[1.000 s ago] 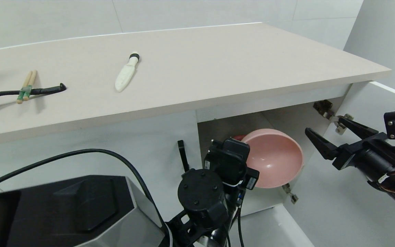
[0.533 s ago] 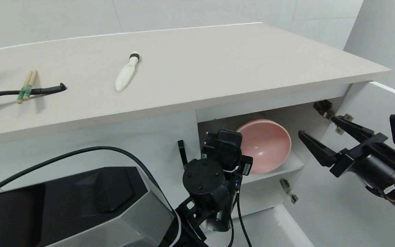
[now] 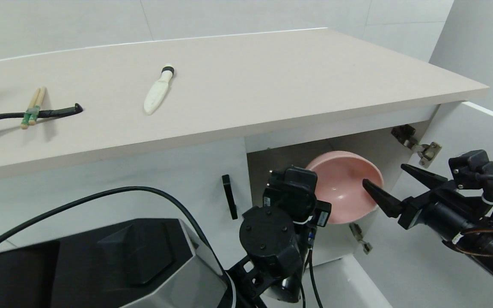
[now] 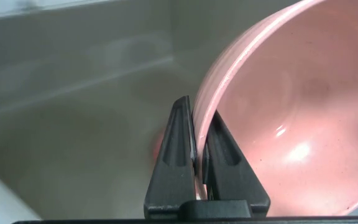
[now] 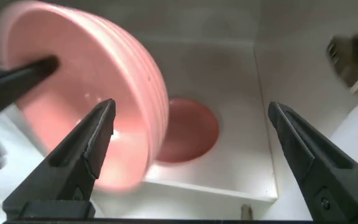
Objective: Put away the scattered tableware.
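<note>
Left end effector (image 4: 194,124): clamping the rim of the pink round bowl (image 3: 345,192); holding it tilted at the open white cabinet (image 3: 272,160) under the counter (image 3: 272,85)
Right end effector (image 3: 383,174): gaping wide just beside the bowl

Round pink bowl (image 3: 349,188), near rim hidden behind left arm's black wrist (image 3: 291,199), far rim blurred in right wrist view, small red round dish (image 5: 191,130) partly covered by bowl, black cable (image 3: 15,114) cut by head view's left edge, metal door hinge (image 5: 353,53) blurred.

Counter (image 3: 272,77) w/ chopsticks (image 3: 33,108), white utensil (image 3: 157,91), cable (image 3: 54,113)
</note>
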Robot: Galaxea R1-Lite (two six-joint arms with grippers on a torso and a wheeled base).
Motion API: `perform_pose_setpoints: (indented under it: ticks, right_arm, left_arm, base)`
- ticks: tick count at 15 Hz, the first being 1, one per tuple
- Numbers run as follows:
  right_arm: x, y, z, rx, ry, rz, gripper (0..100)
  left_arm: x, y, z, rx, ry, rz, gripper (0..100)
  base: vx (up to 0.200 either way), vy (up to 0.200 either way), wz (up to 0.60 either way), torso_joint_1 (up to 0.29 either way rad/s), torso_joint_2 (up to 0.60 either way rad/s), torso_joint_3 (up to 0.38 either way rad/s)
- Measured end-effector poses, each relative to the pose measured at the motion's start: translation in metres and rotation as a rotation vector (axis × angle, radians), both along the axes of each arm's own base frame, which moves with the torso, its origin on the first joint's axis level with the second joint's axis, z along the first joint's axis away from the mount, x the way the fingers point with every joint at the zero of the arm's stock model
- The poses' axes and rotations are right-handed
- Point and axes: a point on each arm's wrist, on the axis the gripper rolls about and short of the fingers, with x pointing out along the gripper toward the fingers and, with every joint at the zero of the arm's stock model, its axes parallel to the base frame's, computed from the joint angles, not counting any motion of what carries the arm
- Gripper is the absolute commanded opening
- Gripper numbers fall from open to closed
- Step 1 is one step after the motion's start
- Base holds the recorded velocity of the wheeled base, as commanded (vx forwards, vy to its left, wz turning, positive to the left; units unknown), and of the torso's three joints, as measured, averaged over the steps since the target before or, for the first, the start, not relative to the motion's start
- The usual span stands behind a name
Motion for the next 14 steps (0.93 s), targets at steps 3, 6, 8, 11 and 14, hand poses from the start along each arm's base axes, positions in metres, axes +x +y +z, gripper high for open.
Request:
perform_pose_setpoints:
  ticks: [3,6,8,11,14]
  right_arm:
    - [0.005,0.0,-0.002,0.043,0.027,-0.003,100]
    - [0.007,-0.001,-0.001,0.048,0.023,-0.01,100]
    - [0.006,-0.002,0.001,0.053,0.014,-0.011,0]
    - [0.006,0.0,0.004,0.058,0.003,-0.002,0]
    - [0.007,-0.001,0.005,0.068,0.001,-0.008,0]
  left_arm:
    - [0.0,-0.007,0.004,-0.027,-0.014,-0.005,0]
    - [0.002,-0.01,0.004,-0.048,-0.012,0.006,0]
    - [0.003,-0.011,0.003,-0.049,-0.01,0.007,0]
    - [0.001,-0.013,0.002,-0.048,-0.01,-0.001,0]
    - [-0.004,-0.016,0.002,-0.054,-0.009,-0.016,100]
  base:
    - [0.0,0.0,0.0,0.0,0.0,0.0]
    - [0.0,0.0,0.0,0.0,0.0,0.0]
    - [0.0,0.0,0.0,0.0,0.0,0.0]
    - [0.0,0.0,0.0,0.0,0.0,0.0]
    - [0.0,0.0,0.0,0.0,0.0,0.0]
